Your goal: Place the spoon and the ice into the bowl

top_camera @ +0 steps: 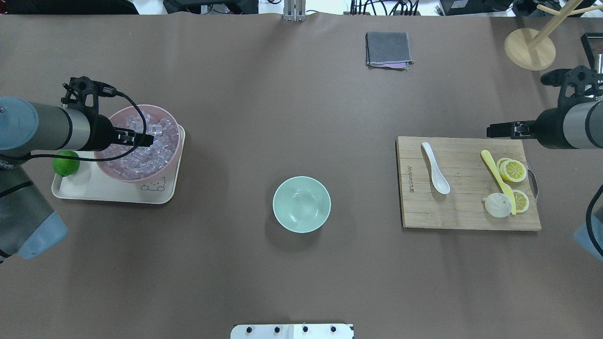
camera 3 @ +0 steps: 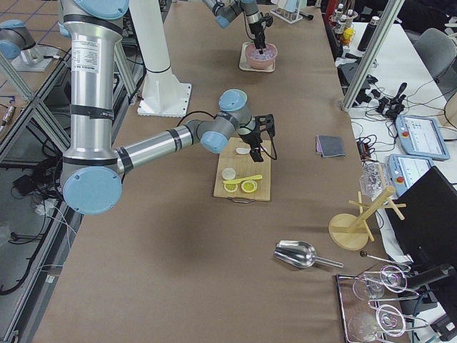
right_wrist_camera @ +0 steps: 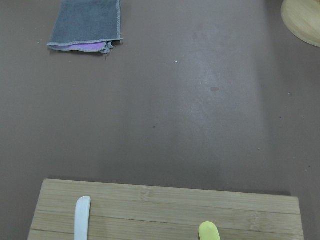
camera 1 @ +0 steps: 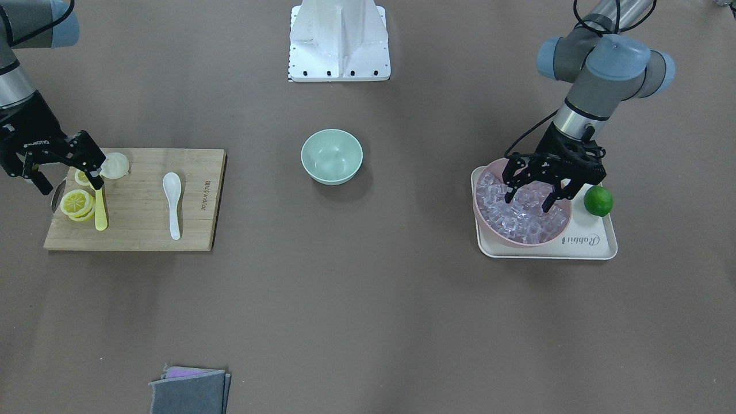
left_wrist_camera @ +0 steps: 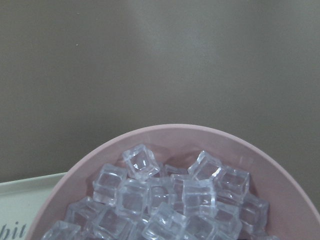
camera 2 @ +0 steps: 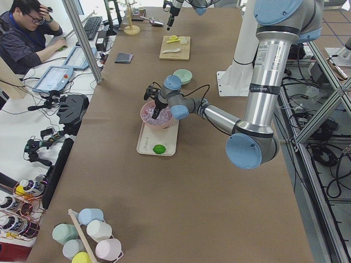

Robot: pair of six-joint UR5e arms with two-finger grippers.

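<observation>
The white spoon (camera 1: 172,204) lies on a wooden cutting board (camera 1: 195,230); it also shows in the overhead view (top_camera: 435,168). The mint-green bowl (camera 1: 332,156) stands empty at the table's middle (top_camera: 301,204). Several clear ice cubes (camera 1: 520,217) fill a pink bowl (camera 1: 489,225); the left wrist view shows them close (left_wrist_camera: 165,200). My left gripper (camera 1: 530,200) is open, its fingers spread just over the ice. My right gripper (camera 1: 69,185) is open and empty over the board's end, by the lemon slices and apart from the spoon.
The pink bowl and a lime (camera 1: 598,200) sit on a cream tray (camera 1: 592,244). A yellow knife (camera 1: 101,210), lemon slices (camera 1: 76,202) and a white round piece (camera 1: 115,165) lie on the board. A grey cloth (camera 1: 190,391) and the robot's base (camera 1: 339,40) lie at the table's edges.
</observation>
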